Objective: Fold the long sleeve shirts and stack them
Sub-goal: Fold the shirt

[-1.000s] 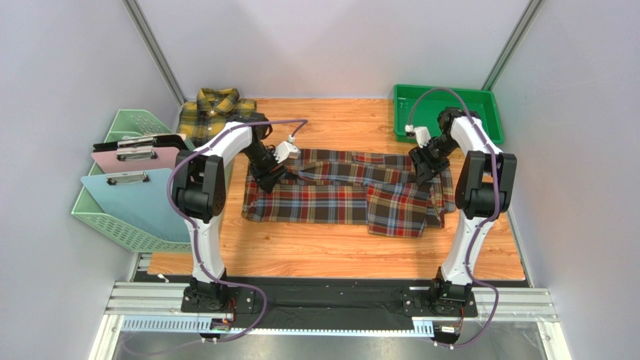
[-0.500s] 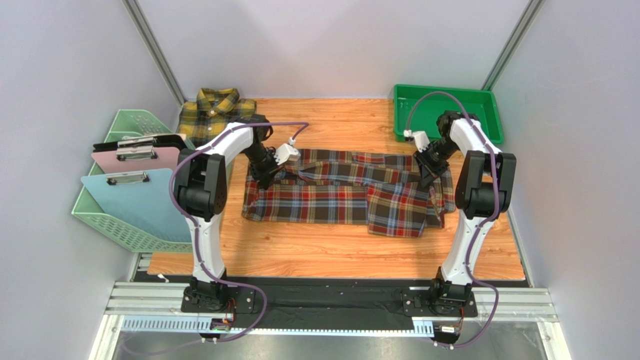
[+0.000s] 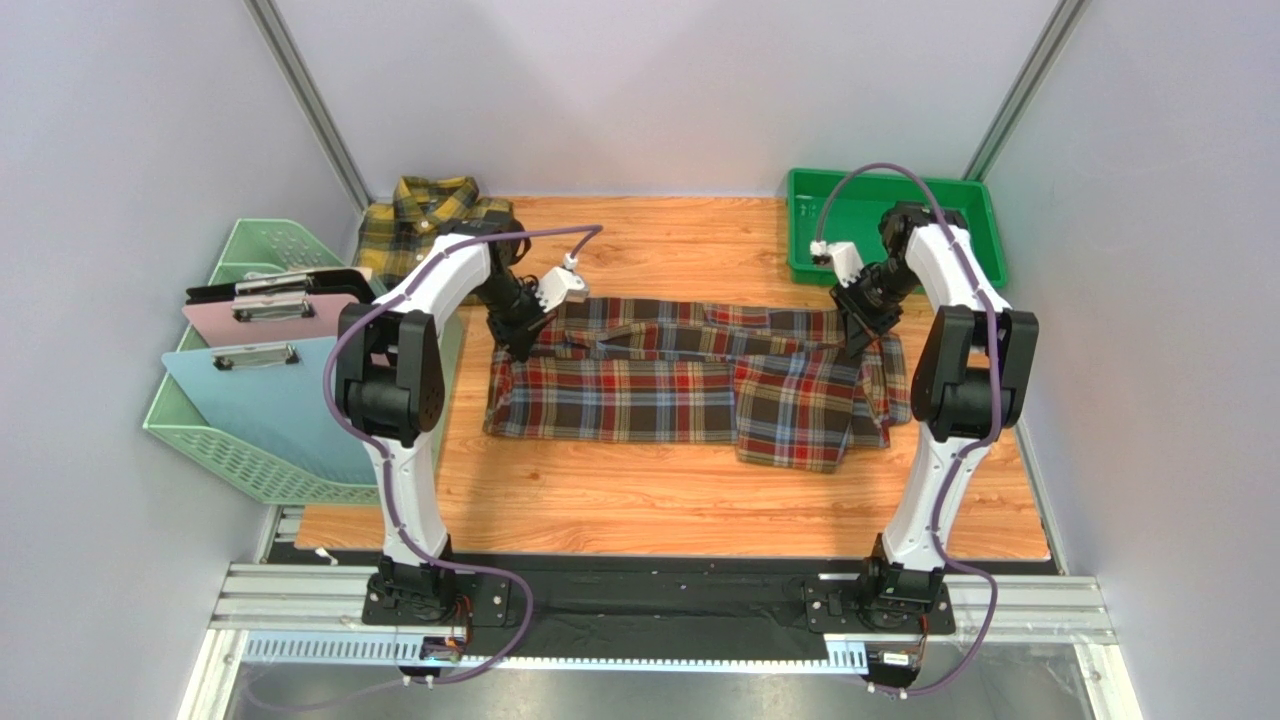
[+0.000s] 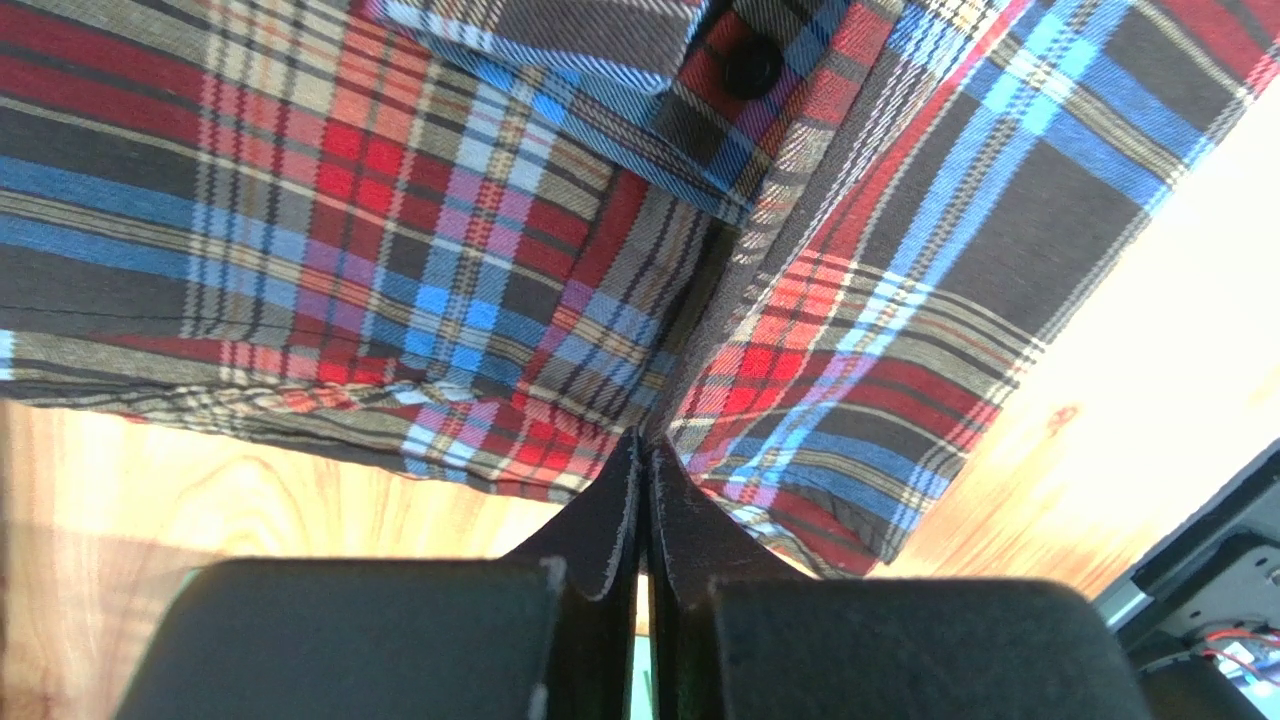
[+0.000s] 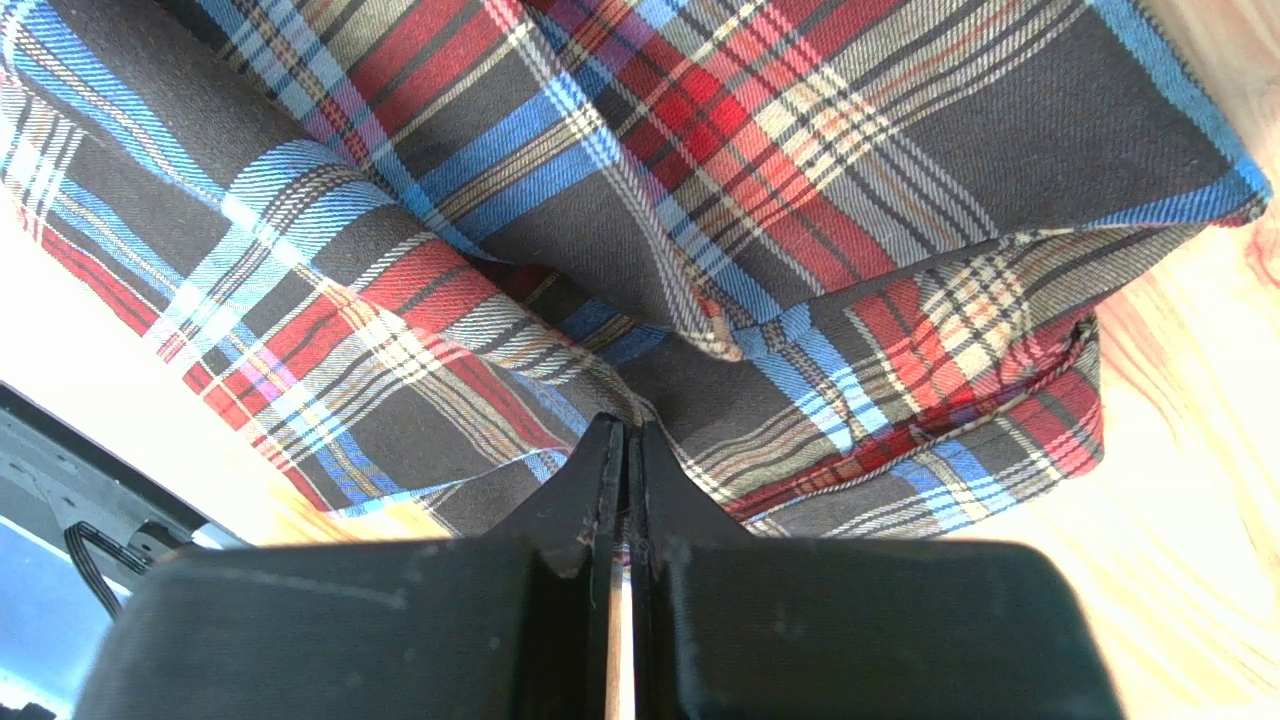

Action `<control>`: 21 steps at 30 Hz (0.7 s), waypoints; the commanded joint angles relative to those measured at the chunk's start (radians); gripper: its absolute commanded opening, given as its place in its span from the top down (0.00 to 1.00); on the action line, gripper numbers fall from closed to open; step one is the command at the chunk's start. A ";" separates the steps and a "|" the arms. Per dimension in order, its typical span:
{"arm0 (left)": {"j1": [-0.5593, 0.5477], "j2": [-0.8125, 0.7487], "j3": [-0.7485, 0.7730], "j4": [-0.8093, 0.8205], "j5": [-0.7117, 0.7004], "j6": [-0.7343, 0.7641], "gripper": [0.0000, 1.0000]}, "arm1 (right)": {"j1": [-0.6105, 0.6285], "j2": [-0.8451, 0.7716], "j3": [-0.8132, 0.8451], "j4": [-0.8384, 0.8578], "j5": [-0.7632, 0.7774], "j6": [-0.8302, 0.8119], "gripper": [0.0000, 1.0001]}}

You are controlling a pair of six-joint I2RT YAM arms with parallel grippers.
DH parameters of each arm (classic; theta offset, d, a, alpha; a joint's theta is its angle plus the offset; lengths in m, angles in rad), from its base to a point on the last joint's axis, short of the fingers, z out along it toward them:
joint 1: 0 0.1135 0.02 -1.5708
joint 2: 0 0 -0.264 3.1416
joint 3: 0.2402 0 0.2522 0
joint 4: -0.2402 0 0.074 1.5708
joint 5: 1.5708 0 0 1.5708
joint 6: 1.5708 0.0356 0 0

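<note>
Red shirt point(image 3: 691, 383) flat at centre, limp light flannel, best taken at its far corners, where left gripper point(image 3: 517, 336) and right gripper point(image 3: 860, 336) each pinch it; yellow shirt point(image 3: 428, 210) sits far-left.

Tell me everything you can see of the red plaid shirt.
The red plaid shirt looks like woven flannel, checked in red, brown and navy-blue with light blue lines. It lies spread sideways across the middle of the wooden table, partly folded, its layers overlapping. A dark button shows on one folded band. The left pincer and right pincer are each shut on a far corner, with creases gathering there.
</note>
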 commanded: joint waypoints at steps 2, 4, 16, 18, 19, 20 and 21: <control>0.006 0.024 0.043 0.024 0.008 -0.031 1.00 | 0.004 0.042 0.042 0.027 0.018 0.015 1.00; 0.006 0.029 0.042 0.058 -0.006 -0.043 1.00 | 0.004 0.053 0.051 0.050 0.026 0.033 1.00; -0.006 -0.241 -0.099 0.093 0.192 -0.094 0.45 | -0.049 -0.245 -0.081 -0.046 -0.054 0.144 0.50; -0.031 -0.328 -0.151 0.122 0.241 -0.131 0.43 | -0.078 -0.336 -0.226 -0.051 -0.164 0.156 0.47; -0.038 -0.354 -0.206 0.151 0.282 -0.161 0.42 | -0.083 -0.376 -0.278 -0.050 -0.224 0.161 0.45; -0.063 -0.403 -0.237 0.176 0.298 -0.181 0.42 | -0.083 -0.448 -0.332 -0.044 -0.250 0.183 0.44; -0.078 -0.426 -0.269 0.199 0.313 -0.198 0.42 | -0.083 -0.477 -0.443 -0.022 -0.276 0.206 0.44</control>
